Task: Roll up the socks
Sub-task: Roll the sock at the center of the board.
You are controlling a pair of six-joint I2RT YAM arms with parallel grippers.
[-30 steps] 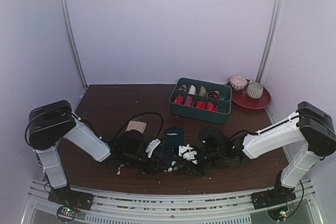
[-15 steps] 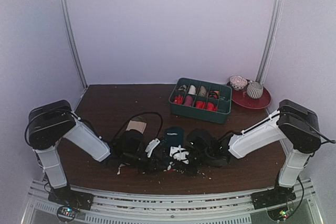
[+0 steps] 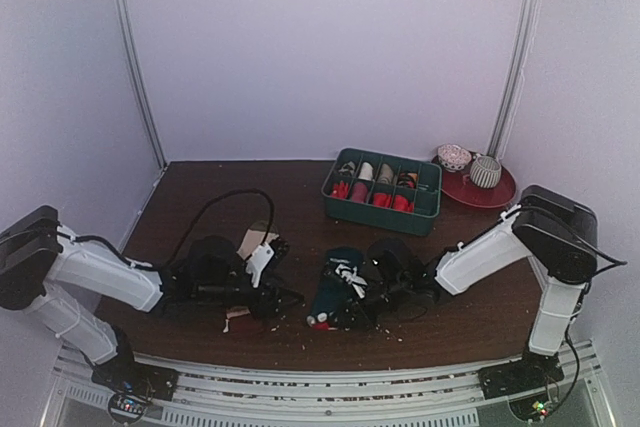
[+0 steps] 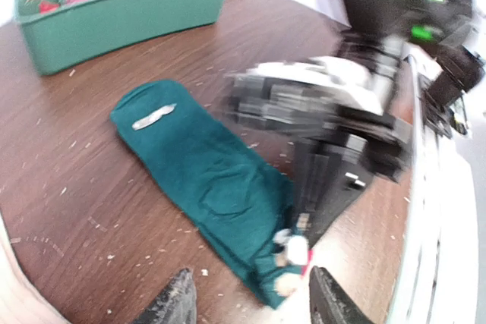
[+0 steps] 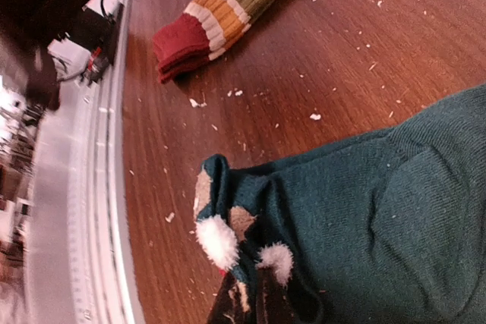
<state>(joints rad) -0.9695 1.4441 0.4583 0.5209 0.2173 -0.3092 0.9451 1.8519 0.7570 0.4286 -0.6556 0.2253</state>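
The dark teal sock (image 3: 328, 292) lies flat on the brown table, also in the left wrist view (image 4: 201, 161). My right gripper (image 5: 250, 294) is shut on its near end, where white pompoms bunch up in the teal sock (image 5: 380, 210). From above, the right gripper (image 3: 350, 292) is over that sock. The striped sock (image 5: 228, 1), with a maroon toe, lies to the left; from above the striped sock (image 3: 256, 240) is partly hidden by my left gripper (image 3: 278, 287). The left gripper (image 4: 250, 309) stands open just short of the teal sock, holding nothing.
A green divided tray (image 3: 420, 215) of rolled bundles stands at the back right, also in the left wrist view (image 4: 114, 24). A red plate (image 3: 495, 195) with two small bowls sits beside it. White crumbs dot the table. A black cable loops behind the left arm.
My left gripper let go, opened and drew back left. My right gripper closed on the teal sock's end and shifted left.
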